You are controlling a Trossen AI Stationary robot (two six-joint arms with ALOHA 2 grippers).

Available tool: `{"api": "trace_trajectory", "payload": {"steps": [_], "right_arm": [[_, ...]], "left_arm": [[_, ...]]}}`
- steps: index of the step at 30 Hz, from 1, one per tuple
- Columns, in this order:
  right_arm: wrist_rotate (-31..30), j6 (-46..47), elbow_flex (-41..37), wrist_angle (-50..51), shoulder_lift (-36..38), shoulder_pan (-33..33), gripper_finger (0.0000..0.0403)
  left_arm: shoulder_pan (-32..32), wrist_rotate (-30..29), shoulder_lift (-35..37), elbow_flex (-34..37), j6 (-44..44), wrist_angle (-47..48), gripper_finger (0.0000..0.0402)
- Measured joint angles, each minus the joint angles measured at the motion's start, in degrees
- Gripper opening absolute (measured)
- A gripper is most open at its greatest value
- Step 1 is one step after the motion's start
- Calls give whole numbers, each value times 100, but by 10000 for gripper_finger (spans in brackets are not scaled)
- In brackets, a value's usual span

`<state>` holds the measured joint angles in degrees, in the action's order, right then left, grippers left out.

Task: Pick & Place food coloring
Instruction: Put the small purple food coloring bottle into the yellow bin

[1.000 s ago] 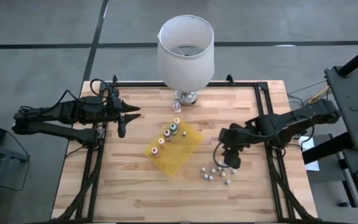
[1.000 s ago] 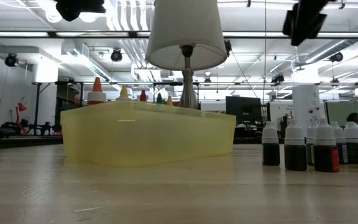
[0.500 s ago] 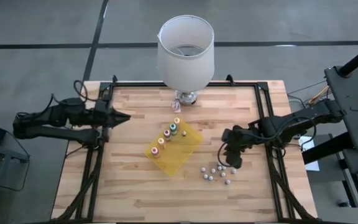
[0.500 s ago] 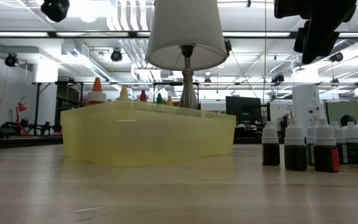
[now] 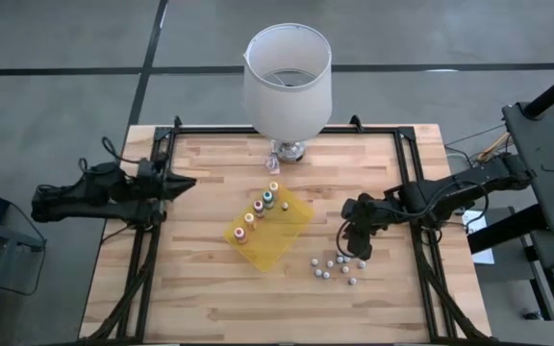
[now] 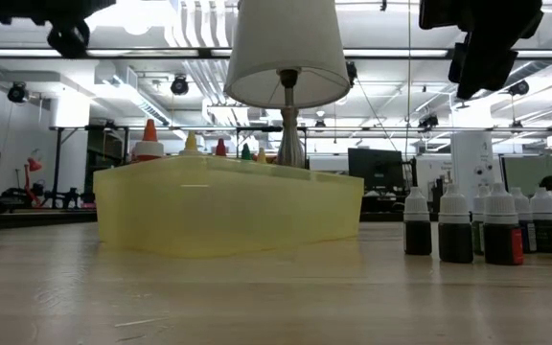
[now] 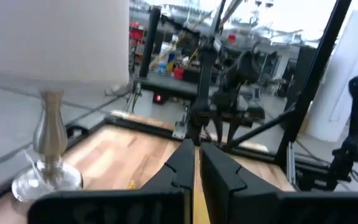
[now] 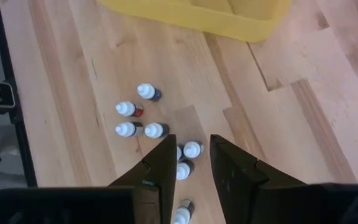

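My right claw hangs above the right part of the light wooden table, over the far edge of a loose group of small dark bottles with white caps that stand upright on the wood. Its two dark fingers are spread a little with a gap between them and pinch nothing; in the right wrist view a few white caps show in this gap, but I think the fingers are above them and not touching, I cannot be sure. To the left of this group, near the middle of the table, sits the translucent yellow plastic tray, and inside it a row of tiny bottles with coloured caps stands along its far-left side. My left claw is at the far left edge of the table, well apart from the tray, its fingers pressed together and empty. A white-shaded lamp on a metal base stands at the far edge.
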<state>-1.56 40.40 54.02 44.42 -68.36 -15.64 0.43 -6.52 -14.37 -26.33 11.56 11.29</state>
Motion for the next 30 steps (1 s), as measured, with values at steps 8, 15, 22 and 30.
{"api": "trace_trajectory", "payload": {"steps": [8,15,22,30], "right_arm": [[-15,-6,0,-47,0,0,86],[-14,-6,-2,-46,0,0,86],[-11,0,-2,-45,0,0,86],[-6,13,-2,-43,0,0,86]], "left_arm": [[0,2,36,792,87,-714,0],[0,7,32,1513,-246,-1550,0],[-2,24,35,2114,-79,-2065,0],[-2,48,39,2322,-119,-2075,0]]}}
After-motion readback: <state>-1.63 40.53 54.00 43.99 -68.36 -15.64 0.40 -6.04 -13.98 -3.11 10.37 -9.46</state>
